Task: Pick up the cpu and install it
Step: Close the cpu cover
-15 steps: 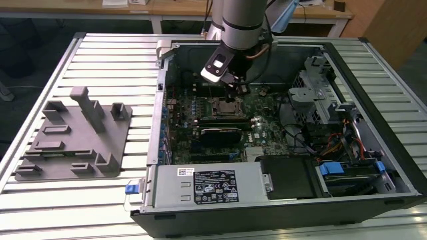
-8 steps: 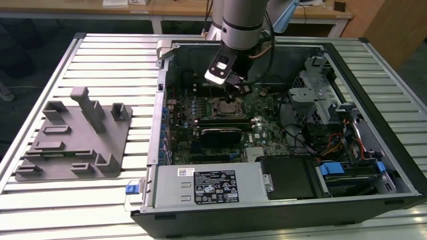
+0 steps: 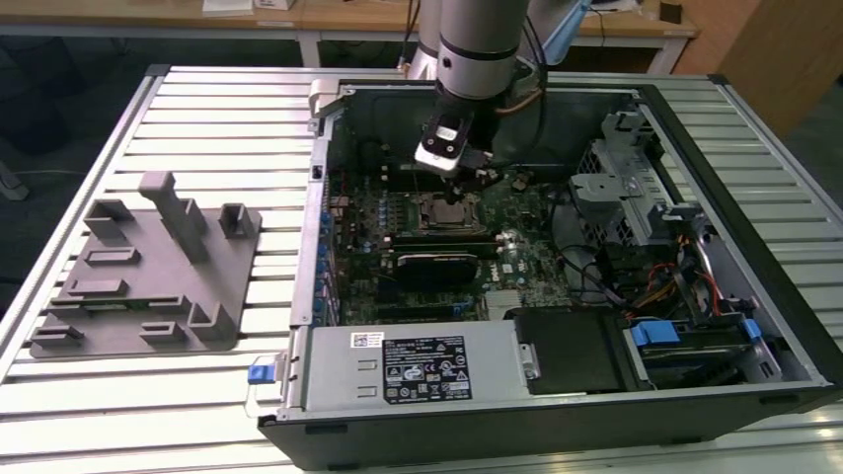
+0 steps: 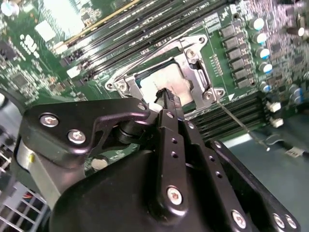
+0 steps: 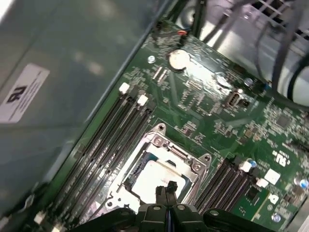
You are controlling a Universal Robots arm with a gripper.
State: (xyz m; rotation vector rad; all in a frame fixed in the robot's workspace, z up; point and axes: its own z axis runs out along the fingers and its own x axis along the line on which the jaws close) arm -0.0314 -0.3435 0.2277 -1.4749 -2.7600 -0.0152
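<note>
Arm (image 3: 481,44) reaches down into an open computer case (image 3: 737,128) lying on a slatted metal table (image 3: 224,109). The hand (image 3: 464,180) is low over the motherboard (image 3: 527,259), right at the socket. The cpu (image 3: 452,211) lies flat in the socket, silver top up, with the metal socket frame (image 4: 202,72) around it. In both wrist views the hand (image 4: 166,95) (image 5: 165,189) has its two black fingers (image 5: 159,191) clenched together, only a thin seam between them and nothing in the grip. The tips sit directly over the cpu (image 4: 166,79) (image 5: 153,176), near one edge of its top; cannot tell whether they touch the surface or sit just above it. Socket frame (image 5: 186,157) has screws at its corners, and a thin wire lever (image 4: 234,121) runs off beside it. Dark memory slots (image 5: 108,133) (image 4: 140,26) run along both sides of the socket. A round coin battery (image 5: 177,59) sits further off on the board. A grey plastic tray (image 3: 138,286) with upright posts sits on the table at the exterior view's left, well apart from the case. A power supply (image 3: 409,367) with a label fills the near end of the case.
</note>
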